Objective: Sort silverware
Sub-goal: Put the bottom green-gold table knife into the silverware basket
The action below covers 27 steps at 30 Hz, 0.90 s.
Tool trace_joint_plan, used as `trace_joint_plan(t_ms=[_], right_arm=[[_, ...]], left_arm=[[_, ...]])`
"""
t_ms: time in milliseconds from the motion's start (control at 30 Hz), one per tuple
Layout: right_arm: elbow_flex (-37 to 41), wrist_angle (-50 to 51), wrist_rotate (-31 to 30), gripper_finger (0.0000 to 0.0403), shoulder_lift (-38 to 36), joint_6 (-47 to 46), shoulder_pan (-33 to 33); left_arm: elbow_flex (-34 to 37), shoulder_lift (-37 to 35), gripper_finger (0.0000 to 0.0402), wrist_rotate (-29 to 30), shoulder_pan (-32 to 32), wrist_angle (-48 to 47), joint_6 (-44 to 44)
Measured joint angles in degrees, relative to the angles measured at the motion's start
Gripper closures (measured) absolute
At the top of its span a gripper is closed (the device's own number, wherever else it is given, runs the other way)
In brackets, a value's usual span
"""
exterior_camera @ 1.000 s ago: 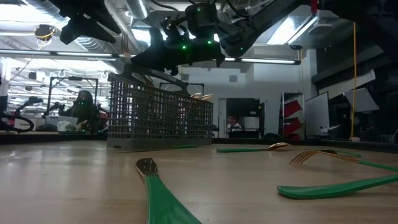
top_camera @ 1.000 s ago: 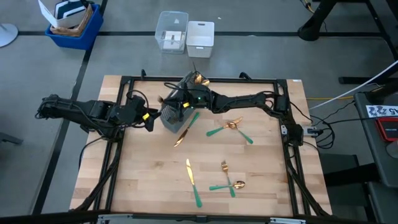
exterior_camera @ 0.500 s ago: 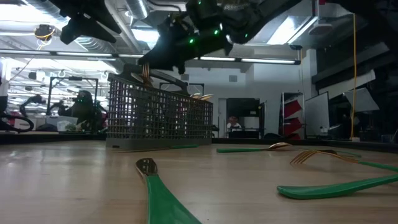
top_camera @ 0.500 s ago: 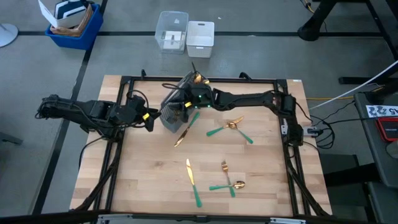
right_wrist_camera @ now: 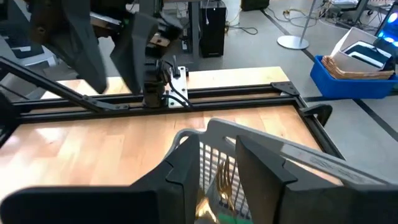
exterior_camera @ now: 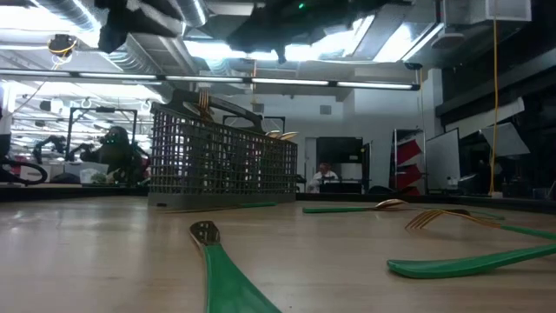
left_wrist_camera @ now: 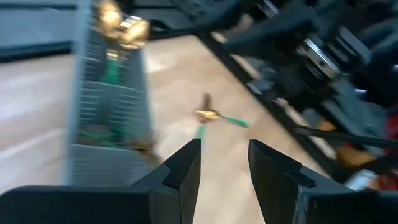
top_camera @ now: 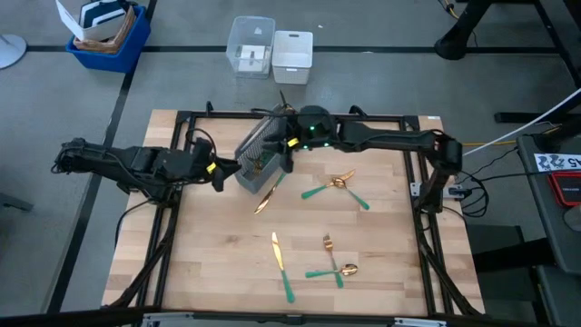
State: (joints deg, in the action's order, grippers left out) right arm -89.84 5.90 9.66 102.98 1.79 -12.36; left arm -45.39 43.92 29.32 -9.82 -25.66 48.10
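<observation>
My fingers (left_wrist_camera: 181,171) are matt dark plastic. The table (top_camera: 218,263) is pale, smooth wood with visible grain. The caddy (exterior_camera: 221,165) is grey plastic mesh. The silverware (top_camera: 336,184) has glossy gold metal heads and smooth green handles. The frame rails (right_wrist_camera: 236,93) are matt black metal.

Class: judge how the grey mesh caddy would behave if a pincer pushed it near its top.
The caddy stands tall on a narrow base, so it might tip. Its open mesh suggests lightness, so it probably slides easily on the smooth wooden table.
</observation>
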Motion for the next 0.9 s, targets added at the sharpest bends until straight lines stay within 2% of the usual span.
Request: trace_joint_plan(t_ms=[167, 400, 667, 800, 900], right_arm=[[0.0, 8.9, 0.0, 0.0294, -5.2, -1.3, 0.0], [0.0, 22.2, 0.0, 0.0294, -11.4, -4.6, 0.0], [0.0, 34.5, -0.6, 0.0294, -16.4, -4.6, 0.0], [0.0, 39.1, -1.2, 0.0294, -16.9, -4.6, 0.0], [0.0, 42.2, -1.4, 0.0294, -17.0, -4.6, 0.0]], left_arm=[[0.0, 0.3, 0.0276, -6.6, -0.1, 3.0, 4.5], [0.0, 4.3, 0.0276, -9.2, -3.4, 3.2, 11.8], [0.0, 14.5, 0.0276, -15.0, -9.7, 13.8, 13.4], [0.0, 20.1, 0.0276, -20.0, -12.1, 20.4, 14.1], [0.0, 24.4, 0.0276, -23.5, -13.8, 25.2, 17.7]])
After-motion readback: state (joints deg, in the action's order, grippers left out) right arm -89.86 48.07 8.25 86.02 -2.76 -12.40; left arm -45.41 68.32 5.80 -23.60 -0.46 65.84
